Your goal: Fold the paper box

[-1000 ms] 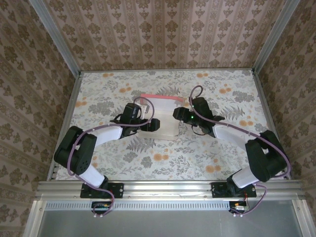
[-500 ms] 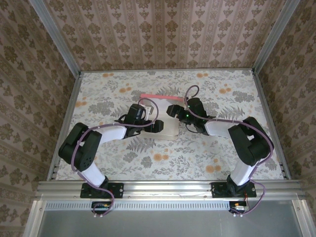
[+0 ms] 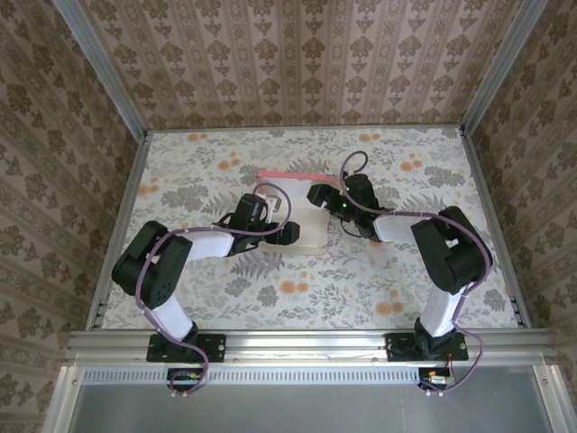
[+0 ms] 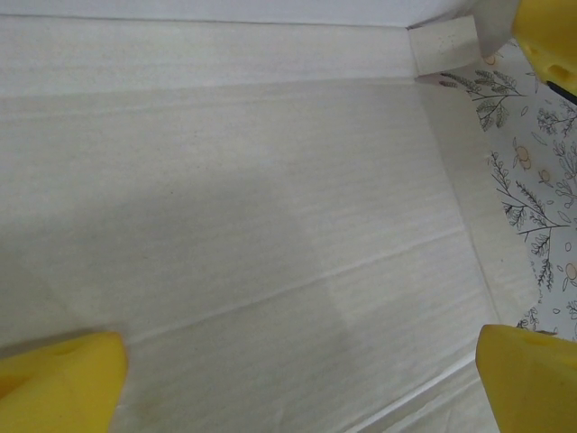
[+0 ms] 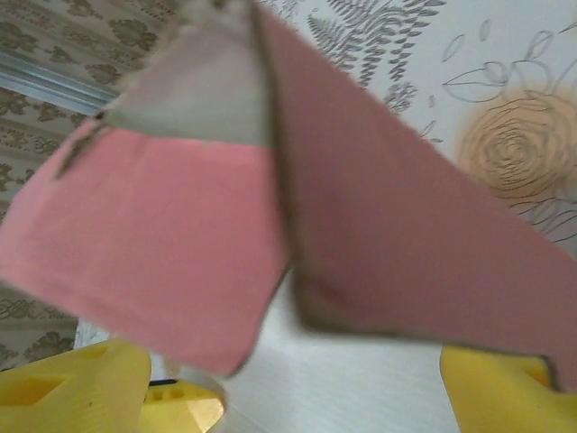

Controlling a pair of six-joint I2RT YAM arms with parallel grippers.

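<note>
On the table (image 3: 406,280), the paper box (image 3: 306,225) lies open, pale inside up.

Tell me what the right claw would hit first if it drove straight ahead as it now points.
Likely the paper box: its pink flaps stand right before the open right claw; depth unclear.

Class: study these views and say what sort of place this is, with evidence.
Likely a purpose-built robot test cell, not a home: aluminium frame rails, wallpapered panels boxing in a floral table, plus a left arm and right arm bolted at its near edge.
</note>
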